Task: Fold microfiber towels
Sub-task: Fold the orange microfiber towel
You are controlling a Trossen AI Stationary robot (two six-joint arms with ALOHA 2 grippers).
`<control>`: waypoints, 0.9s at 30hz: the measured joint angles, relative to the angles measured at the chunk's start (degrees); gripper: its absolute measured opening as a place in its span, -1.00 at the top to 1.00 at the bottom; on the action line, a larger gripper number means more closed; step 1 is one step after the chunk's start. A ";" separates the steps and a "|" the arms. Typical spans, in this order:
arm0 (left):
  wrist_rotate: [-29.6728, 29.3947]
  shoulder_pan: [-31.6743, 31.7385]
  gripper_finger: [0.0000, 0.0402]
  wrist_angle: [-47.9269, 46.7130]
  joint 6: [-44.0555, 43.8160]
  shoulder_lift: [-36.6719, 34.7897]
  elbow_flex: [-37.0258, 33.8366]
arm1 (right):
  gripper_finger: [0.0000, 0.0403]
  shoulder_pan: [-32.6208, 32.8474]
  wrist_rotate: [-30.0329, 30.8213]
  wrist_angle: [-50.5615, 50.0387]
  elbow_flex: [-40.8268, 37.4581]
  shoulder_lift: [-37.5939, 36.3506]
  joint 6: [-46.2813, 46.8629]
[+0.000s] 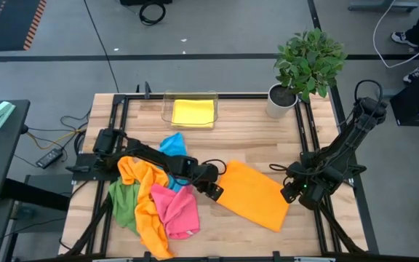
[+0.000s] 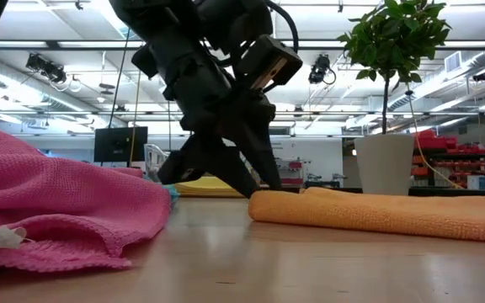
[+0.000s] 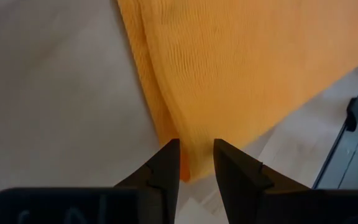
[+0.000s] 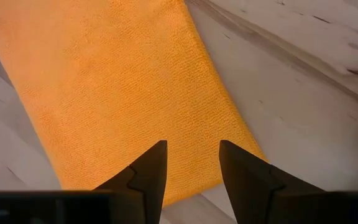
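we see the folded orange towel (image 1: 252, 195) lying flat just beside the towel pile (image 1: 153, 200). left gripper (image 1: 215, 191), fingers spread, straddles its near corner; right gripper (image 1: 292, 191) hovers spread at its far end.

Both arms are dark, jointed and cabled, each hand ending in two black wedge-shaped fingers (image 4: 146, 171).

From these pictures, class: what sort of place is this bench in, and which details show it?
Probably a robotics lab or workshop hall: a wooden table on a metal frame, cables on a grey floor, ceiling strip lights, and red storage shelves behind.
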 joint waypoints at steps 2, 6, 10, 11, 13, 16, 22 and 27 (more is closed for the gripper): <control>-0.23 0.46 0.48 0.54 0.02 0.00 0.00 | 0.24 0.00 0.00 0.00 0.00 0.00 -0.01; -0.17 0.80 0.53 0.66 0.01 0.00 0.00 | 0.24 0.00 0.00 0.00 0.00 0.00 -0.02; 0.94 0.22 0.67 0.60 0.02 0.00 0.00 | 0.24 0.00 0.22 -0.04 0.00 0.00 -0.18; 0.97 0.03 0.73 0.48 0.04 0.00 0.00 | 0.24 0.00 0.42 -0.04 0.00 0.00 -0.41; 1.03 -0.32 0.86 0.30 0.04 0.00 0.00 | 0.24 0.00 0.79 -0.07 0.00 0.00 -0.74; 1.01 -0.79 0.96 0.31 0.16 0.00 0.00 | 0.24 -0.04 1.52 -0.09 0.00 0.00 -0.90; 2.02 -1.14 0.97 1.25 3.42 -0.89 -0.06 | 0.24 -0.04 1.79 -0.29 0.00 -0.02 -0.92; 2.08 -1.27 0.97 1.86 6.30 -3.27 0.01 | 0.23 -0.04 1.81 -0.67 0.00 -0.04 -1.09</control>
